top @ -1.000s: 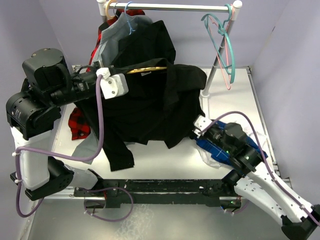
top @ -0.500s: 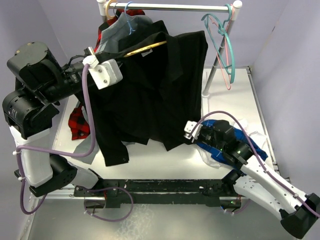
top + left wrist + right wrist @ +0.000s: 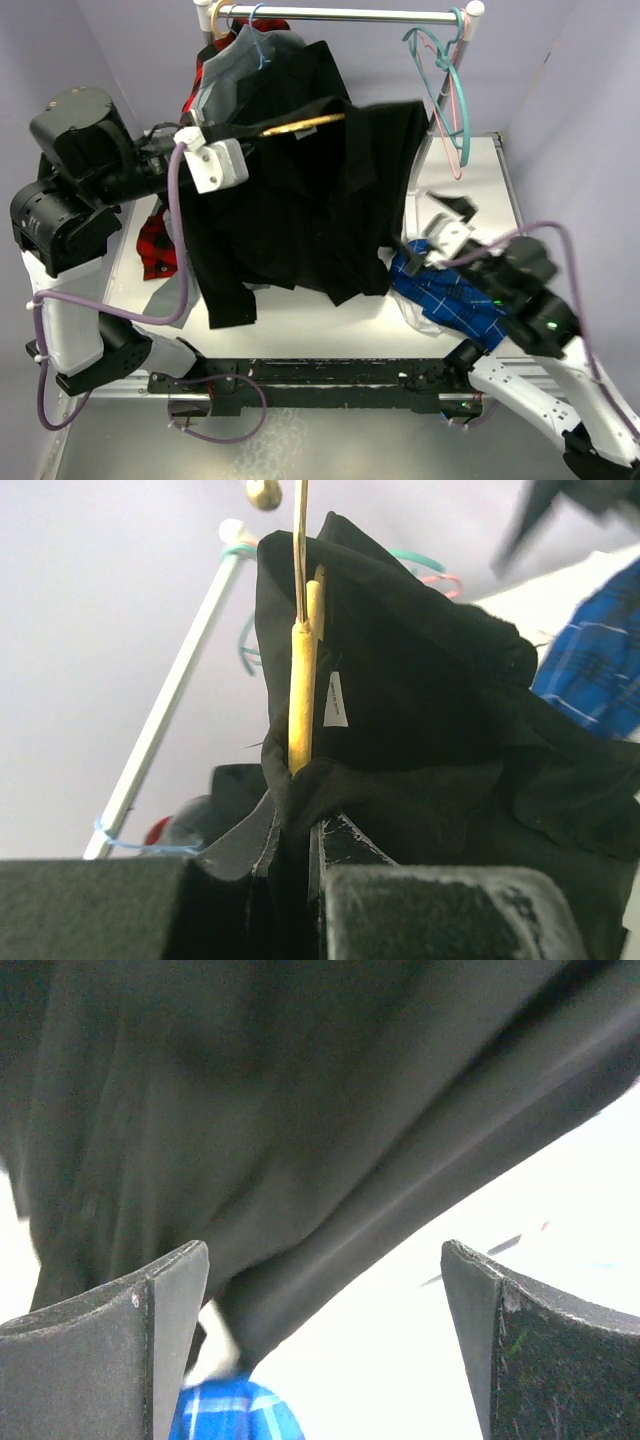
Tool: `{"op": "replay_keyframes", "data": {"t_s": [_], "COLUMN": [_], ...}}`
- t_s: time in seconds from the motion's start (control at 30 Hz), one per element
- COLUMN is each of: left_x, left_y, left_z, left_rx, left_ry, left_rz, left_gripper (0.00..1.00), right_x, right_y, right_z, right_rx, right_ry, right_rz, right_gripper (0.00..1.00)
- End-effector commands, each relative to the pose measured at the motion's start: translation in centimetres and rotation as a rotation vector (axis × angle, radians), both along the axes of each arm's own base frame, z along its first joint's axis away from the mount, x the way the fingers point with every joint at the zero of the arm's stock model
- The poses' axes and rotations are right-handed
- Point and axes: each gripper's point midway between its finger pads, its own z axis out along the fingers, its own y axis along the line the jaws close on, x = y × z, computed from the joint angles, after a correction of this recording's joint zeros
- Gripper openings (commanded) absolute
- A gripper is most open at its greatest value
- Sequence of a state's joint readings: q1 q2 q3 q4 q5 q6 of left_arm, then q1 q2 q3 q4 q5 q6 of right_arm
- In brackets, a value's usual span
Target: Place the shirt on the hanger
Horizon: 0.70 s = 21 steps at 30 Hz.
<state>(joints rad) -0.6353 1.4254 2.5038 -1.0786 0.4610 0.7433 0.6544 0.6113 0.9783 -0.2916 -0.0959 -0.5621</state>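
The black shirt [image 3: 300, 220] hangs draped over the yellow-orange hanger [image 3: 300, 125], its hem and one sleeve reaching down to the table. My left gripper [image 3: 215, 160] holds them up from the left. In the left wrist view its jaws [image 3: 300, 825] are shut on the hanger [image 3: 300, 690] end with shirt [image 3: 430, 680] fabric bunched in. My right gripper [image 3: 445, 225] is open to the right of the shirt, apart from it. The right wrist view shows the shirt [image 3: 250, 1110] hem above the wide-open gripper [image 3: 325, 1290], nothing held between the fingers.
A clothes rail [image 3: 340, 14] crosses the back, carrying a grey shirt [image 3: 225, 70] and teal and pink hangers [image 3: 450, 90]; its post [image 3: 425, 145] stands near the shirt. A blue-checked shirt [image 3: 450, 300] lies under my right arm. A red-checked garment [image 3: 155, 245] lies at the left.
My right gripper has opened, let go of the shirt's lower edge and swung back to the right. The left arm has raised the hanger and shirt slightly.
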Motion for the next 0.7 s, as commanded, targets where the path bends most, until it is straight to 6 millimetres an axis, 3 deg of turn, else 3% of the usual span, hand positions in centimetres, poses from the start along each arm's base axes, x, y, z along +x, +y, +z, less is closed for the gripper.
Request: {"op": "replay_keyframes", "data": {"t_s": [0.0, 0.1, 0.17, 0.23, 0.3, 0.47, 0.67], "left_x": [-1.4, -1.5, -1.5, -1.5, -1.4, -1.5, -1.8], "left_y": [-1.1, -1.4, -1.5, -1.5, -1.5, -1.6, -2.2], "left_z": [-2.1, -4.0, -4.9, -5.5, -5.8, -6.4, -7.8], "left_rx": [0.058, 0.096, 0.114, 0.122, 0.127, 0.140, 0.166], "left_ry": [0.016, 0.058, 0.079, 0.093, 0.098, 0.115, 0.151], "left_rz": [-0.110, -0.133, -0.139, -0.140, -0.135, -0.149, -0.188], "left_gripper": [0.00, 0.00, 0.00, 0.00, 0.00, 0.00, 0.00], "right_x": [-1.7, -0.5, -0.7, -1.2, -1.2, 1.1, 3.3], "right_y": [-0.1, 0.0, 0.3, 0.8, 1.7, 3.9, 4.7], "right_z": [6.3, 7.5, 9.4, 10.1, 9.6, 6.6, 6.8], "right_rx": [0.094, -0.004, 0.002, -0.035, -0.084, -0.210, -0.210], "right_ry": [0.126, 0.184, 0.112, 0.045, 0.052, 0.096, 0.003], "right_rz": [0.013, -0.020, 0.015, 0.077, 0.128, 0.176, 0.149], "right_gripper": [1.00, 1.00, 1.00, 1.00, 1.00, 1.00, 1.00]}}
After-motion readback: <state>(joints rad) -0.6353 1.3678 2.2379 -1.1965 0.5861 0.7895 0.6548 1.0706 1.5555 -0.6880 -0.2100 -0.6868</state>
